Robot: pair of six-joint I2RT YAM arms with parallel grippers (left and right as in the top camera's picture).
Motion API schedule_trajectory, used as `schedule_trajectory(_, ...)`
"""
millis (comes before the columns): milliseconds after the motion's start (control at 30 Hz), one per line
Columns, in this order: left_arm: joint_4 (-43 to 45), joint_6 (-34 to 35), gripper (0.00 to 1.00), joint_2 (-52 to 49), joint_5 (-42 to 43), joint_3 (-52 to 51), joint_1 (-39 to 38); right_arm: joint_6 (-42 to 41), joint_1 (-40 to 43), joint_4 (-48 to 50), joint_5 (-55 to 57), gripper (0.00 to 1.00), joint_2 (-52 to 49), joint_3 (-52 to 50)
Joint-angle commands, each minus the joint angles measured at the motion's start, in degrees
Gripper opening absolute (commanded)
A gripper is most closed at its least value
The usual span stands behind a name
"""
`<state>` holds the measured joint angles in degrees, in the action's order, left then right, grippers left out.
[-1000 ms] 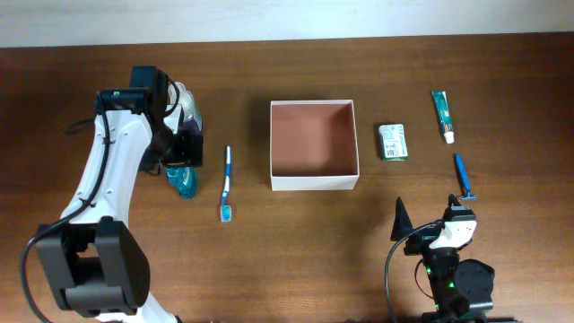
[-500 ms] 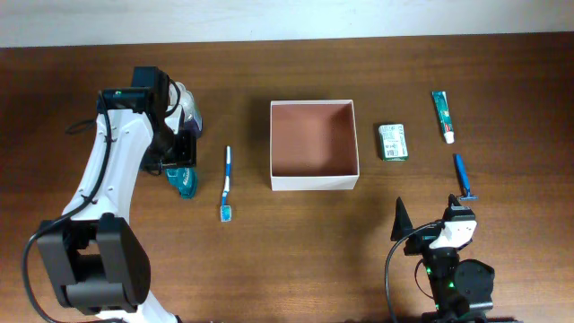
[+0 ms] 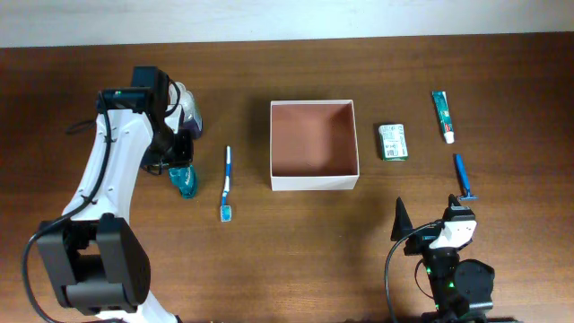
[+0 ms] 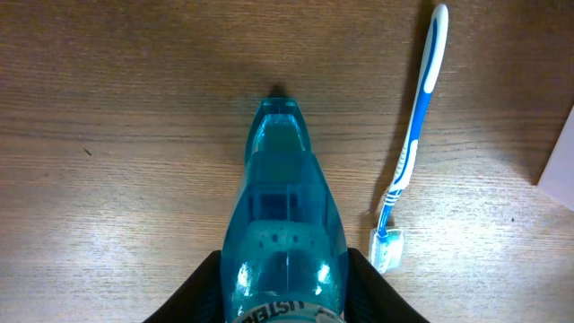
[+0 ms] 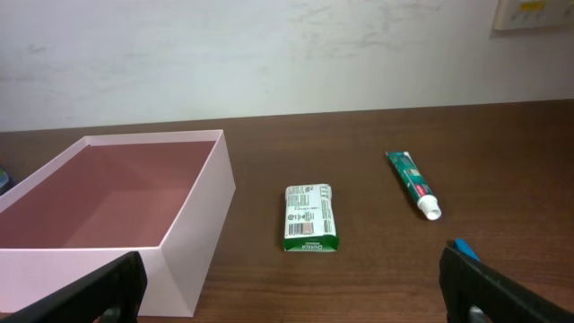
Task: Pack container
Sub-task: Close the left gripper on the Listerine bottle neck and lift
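From above, you have a dark brown wooden table [image 3: 296, 260] with a strip of pale wall [image 3: 287, 18] along its far edge. Your left gripper [image 3: 179, 154] sits over a blue bottle [image 3: 184, 185], and the wrist hides the bottle's upper half. A pale shape [image 3: 188, 106] behind that wrist is too covered to identify. The container [image 3: 314, 182] rests flat and open-topped beyond the toothbrush [image 3: 227, 183] from those fingers, and ahead and to the left of your right gripper [image 3: 430, 226]. A green soap packet [image 3: 392, 142], a toothpaste tube [image 3: 442, 116] and a blue razor [image 3: 464, 177] lie apart from one another ahead of the right fingers. At the left wrist, wood grain fills the frame. The two dark fingers [image 4: 202, 292] press against the bottle's flanks with no gap showing, pinching it where it stands. The bottle's top and lettering are cut off by the lower edge. The toothbrush lies just outside one finger, and a white corner at the frame's edge is all you get of the container. At the right wrist, the table runs to a scuffed off-white wall, with a wall plate [image 5: 529, 11] cropped at the top corner. The fingers [image 5: 81, 292] are spread wide with nothing between them. The container stands ahead of the left finger, its left side cut off. Only the razor's tip shows above the other finger.
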<state>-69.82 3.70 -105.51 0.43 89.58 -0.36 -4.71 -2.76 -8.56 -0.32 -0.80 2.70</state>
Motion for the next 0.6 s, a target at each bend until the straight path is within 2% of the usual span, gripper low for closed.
schedule_trajectory(0,0.1,0.0,0.18,-0.7,0.2,0.3,0.0,0.0,0.3,0.0,-0.5,0.99,0.6,-0.5)
schedule_trajectory(233,-0.5,0.0,0.01,-0.7,2.6,1.0,0.0,0.0,0.3,0.0,-0.5,0.99,0.6,-0.5)
schedule_trajectory(400,-3.6,0.0,0.01,-0.7,3.4,4.9,0.0,0.0,0.3,0.0,-0.5,0.99,0.6,-0.5)
schedule_trajectory(567,-9.1,0.0,0.01,-0.7,3.5,14.0,-0.3,0.0,0.3,0.0,-0.5,0.99,0.6,-0.5)
